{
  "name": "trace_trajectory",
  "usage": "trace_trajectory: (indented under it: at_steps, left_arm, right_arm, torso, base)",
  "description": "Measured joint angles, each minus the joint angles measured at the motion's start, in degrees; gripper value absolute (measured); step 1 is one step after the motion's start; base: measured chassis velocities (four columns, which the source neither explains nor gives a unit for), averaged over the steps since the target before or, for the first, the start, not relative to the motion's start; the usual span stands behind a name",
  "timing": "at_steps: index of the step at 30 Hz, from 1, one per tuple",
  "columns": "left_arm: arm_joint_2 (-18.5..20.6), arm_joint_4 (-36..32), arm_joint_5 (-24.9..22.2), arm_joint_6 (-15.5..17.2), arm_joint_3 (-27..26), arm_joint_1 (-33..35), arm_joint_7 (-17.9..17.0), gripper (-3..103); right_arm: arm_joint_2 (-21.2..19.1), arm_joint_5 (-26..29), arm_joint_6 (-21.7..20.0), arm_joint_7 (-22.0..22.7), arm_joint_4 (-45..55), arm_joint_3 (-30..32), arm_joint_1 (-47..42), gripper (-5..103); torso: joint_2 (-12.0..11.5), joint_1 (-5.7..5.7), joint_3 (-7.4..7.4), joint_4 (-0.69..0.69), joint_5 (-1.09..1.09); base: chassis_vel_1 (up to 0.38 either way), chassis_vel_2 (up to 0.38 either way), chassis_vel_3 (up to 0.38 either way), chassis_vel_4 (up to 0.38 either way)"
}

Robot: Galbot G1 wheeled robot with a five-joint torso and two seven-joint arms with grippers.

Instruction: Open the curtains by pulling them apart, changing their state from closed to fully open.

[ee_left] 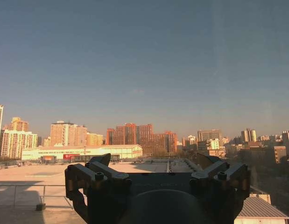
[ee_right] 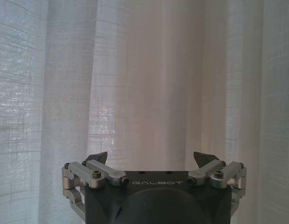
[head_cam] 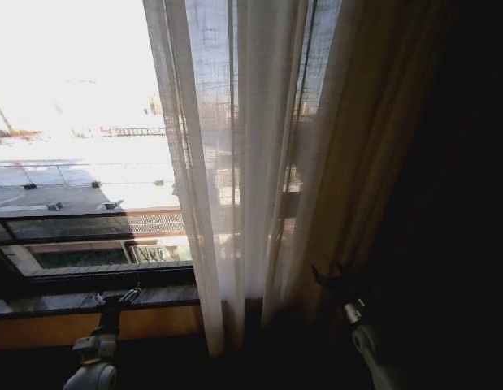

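Note:
The sheer white pleated curtains (head_cam: 243, 162) hang bunched at the middle of the window, with bare glass to their left. My right gripper (head_cam: 332, 276) is low down at the curtain's right side, open, facing the white pleats (ee_right: 149, 84) with nothing between its fingers. My left gripper (head_cam: 121, 296) sits low by the window sill, left of the curtain. It is open and points out through the bare glass at the city (ee_left: 135, 140).
A dark brown drape (head_cam: 430, 179) hangs right of the sheer curtain. The window sill (head_cam: 64, 302) runs along the lower left. Outside are rooftops (head_cam: 72, 175) and distant buildings.

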Motion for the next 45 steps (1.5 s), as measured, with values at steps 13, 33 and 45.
trace_trajectory:
  at_steps: [13,33,45]
  left_arm:
    - [0.0,0.0,0.0,0.0,0.0,0.0,0.0,100]
    - [0.0,0.0,0.0,0.0,0.0,0.0,0.0,100]
    - [0.0,0.0,0.0,0.0,0.0,0.0,0.0,100]
  right_arm:
    - [-0.2,0.2,0.7,-1.3,0.3,0.3,-0.5,100]
    - [-0.7,1.4,2.3,-3.5,-0.5,0.7,-0.9,100]
    - [-0.5,1.2,3.4,-3.8,-1.9,0.1,0.3,100]
  torso:
    - [0.0,0.0,0.0,0.0,-0.03]
    - [0.0,0.0,0.01,0.01,0.01]
    - [0.0,0.0,0.0,0.02,-0.03]
  base:
    - [0.252,0.264,-0.257,-0.252]
    - [0.362,0.355,-0.357,-0.349]
    - [0.185,0.192,-0.189,-0.185]
